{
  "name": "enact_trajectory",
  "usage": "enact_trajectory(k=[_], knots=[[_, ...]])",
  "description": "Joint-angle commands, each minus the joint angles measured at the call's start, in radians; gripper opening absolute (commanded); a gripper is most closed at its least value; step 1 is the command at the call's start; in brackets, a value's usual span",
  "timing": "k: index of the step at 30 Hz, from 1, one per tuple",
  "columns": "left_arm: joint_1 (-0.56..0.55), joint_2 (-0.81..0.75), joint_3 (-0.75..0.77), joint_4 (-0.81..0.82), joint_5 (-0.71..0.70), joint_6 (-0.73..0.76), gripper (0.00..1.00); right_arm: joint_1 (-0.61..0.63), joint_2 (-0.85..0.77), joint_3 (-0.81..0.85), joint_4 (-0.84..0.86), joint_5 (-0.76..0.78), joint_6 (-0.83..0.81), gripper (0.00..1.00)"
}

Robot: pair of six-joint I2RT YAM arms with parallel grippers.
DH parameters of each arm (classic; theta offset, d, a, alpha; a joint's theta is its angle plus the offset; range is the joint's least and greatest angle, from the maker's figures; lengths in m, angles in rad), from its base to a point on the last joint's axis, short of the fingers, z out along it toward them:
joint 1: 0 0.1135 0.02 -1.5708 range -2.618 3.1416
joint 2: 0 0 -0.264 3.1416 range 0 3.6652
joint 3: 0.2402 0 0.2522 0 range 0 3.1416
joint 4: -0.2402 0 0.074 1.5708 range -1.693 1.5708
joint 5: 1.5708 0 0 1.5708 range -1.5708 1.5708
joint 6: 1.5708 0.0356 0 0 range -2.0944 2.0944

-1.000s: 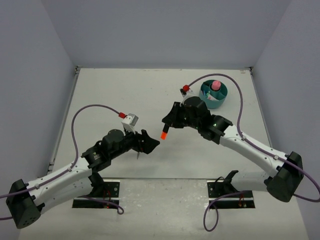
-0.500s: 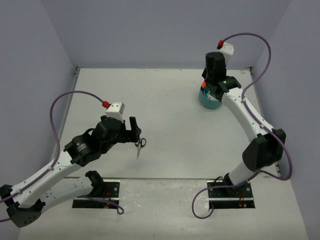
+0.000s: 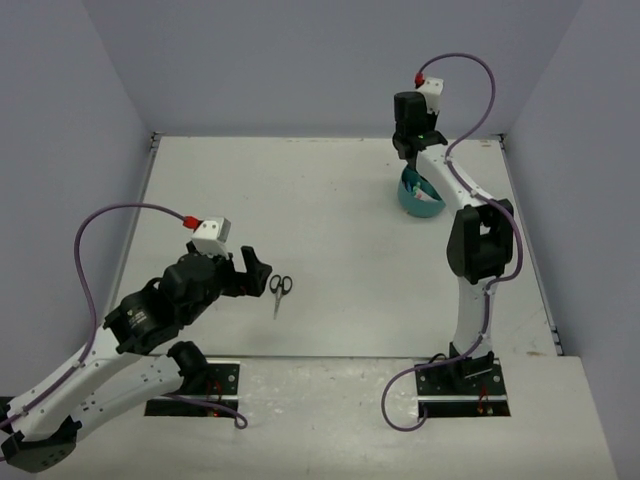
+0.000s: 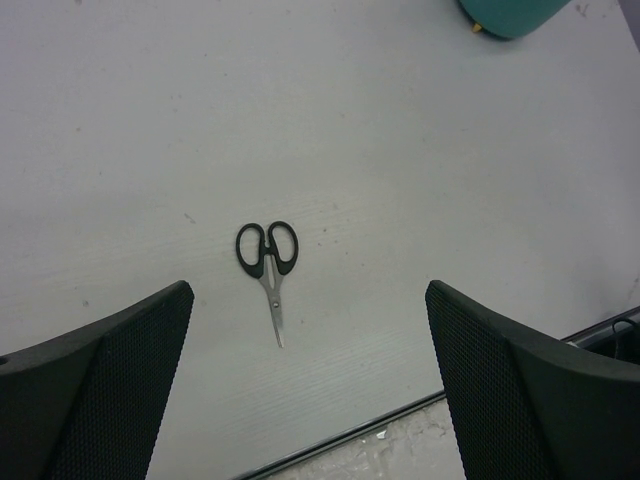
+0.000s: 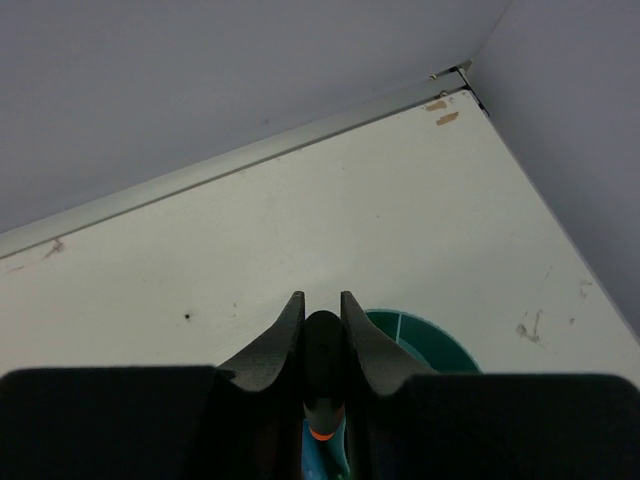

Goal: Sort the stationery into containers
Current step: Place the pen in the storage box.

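Shifted since prior frames: right arm swung from mid-surface to directly above organizer [image 3: 428,208]; left arm drawn back from scissors [image 4: 268,262].
Right tool [image 5: 321,300]: narrow, clamped on highlighter [image 5: 322,350] with orange band, pointed down over organizer rim, not yet let go.
Left tool [image 4: 308,295]: wide, holding nothing, hovering left of scissors.
Scissors: closed, flat on surface [image 4: 420,150], well apart from organizer, on left arm's side.
Organizer contents: pale items inside, too small to name.
Judged progress: late stage. Highlighter drop pending, scissors still to fetch; no other loose stationery seen outside organizer.
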Motion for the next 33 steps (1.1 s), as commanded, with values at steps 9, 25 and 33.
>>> enact_trajectory(k=[9, 25, 33], knots=[[0.002, 0.012, -0.016, 0.058, 0.053, 0.053, 1.0, -0.065, 0.054, -0.021, 0.092, -0.01, 0.036, 0.05], [0.002, -0.019, -0.022, 0.069, 0.06, 0.061, 1.0, -0.073, -0.028, -0.128, 0.112, -0.074, 0.063, 0.67], [0.004, 0.079, 0.005, 0.004, -0.05, 0.001, 1.0, -0.058, -0.236, -0.166, 0.06, -0.144, 0.091, 0.83]])
